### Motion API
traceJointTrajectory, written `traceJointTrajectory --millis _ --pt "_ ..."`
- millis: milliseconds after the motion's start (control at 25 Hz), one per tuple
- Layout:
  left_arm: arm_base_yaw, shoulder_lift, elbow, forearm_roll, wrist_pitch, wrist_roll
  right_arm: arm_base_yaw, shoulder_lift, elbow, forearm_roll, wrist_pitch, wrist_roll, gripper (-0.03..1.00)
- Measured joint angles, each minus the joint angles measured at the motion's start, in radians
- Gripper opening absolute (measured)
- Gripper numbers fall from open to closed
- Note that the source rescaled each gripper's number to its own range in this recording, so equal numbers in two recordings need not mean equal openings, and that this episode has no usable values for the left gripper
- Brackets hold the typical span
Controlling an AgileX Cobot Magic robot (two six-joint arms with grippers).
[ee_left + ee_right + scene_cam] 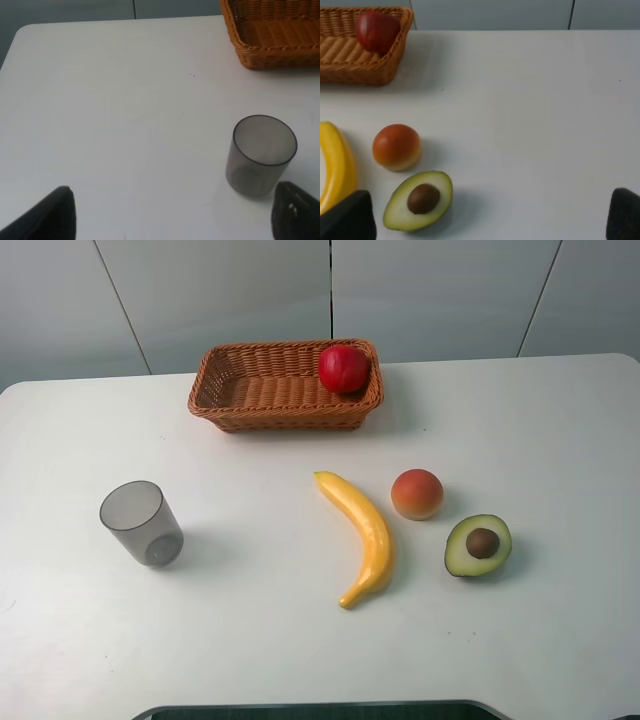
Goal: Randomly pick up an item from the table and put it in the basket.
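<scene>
The red apple lies inside the brown wicker basket at its right end, at the back of the white table. It also shows in the right wrist view, in the basket. Neither arm shows in the exterior high view. My left gripper is open and empty, its fingertips wide apart above bare table near the grey cup. My right gripper is open and empty, one finger near the avocado half.
A grey translucent cup stands at the left. A banana, an orange-red peach and an avocado half lie right of the middle. The basket's corner shows in the left wrist view.
</scene>
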Motion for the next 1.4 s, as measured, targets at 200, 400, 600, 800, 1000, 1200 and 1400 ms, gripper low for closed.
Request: traceJointTrajectory --millis 200,400,600,800,1000,1200,1400 --pt "0.0 0.0 0.0 0.002 0.0 0.0 0.0 0.0 0.001 -0.007 -0.006 0.008 1.0" --pt "0.0 0.0 0.0 0.002 0.0 0.0 0.0 0.0 0.001 -0.009 -0.006 0.011 1.0" --pt "0.0 0.0 0.0 0.002 0.0 0.0 0.0 0.0 0.001 -0.021 -0.006 0.035 1.0" --pt "0.0 0.001 0.0 0.002 0.0 0.0 0.0 0.0 0.001 -0.034 -0.006 0.045 1.0" --pt "0.0 0.001 0.0 0.002 0.0 0.0 0.0 0.0 0.001 -0.029 -0.008 -0.015 1.0" --pt "0.0 0.001 0.0 0.002 0.0 0.0 0.0 0.0 0.001 -0.015 -0.008 -0.045 1.0" --pt "0.0 0.001 0.0 0.002 0.0 0.0 0.0 0.0 0.001 -0.011 -0.008 -0.049 1.0"
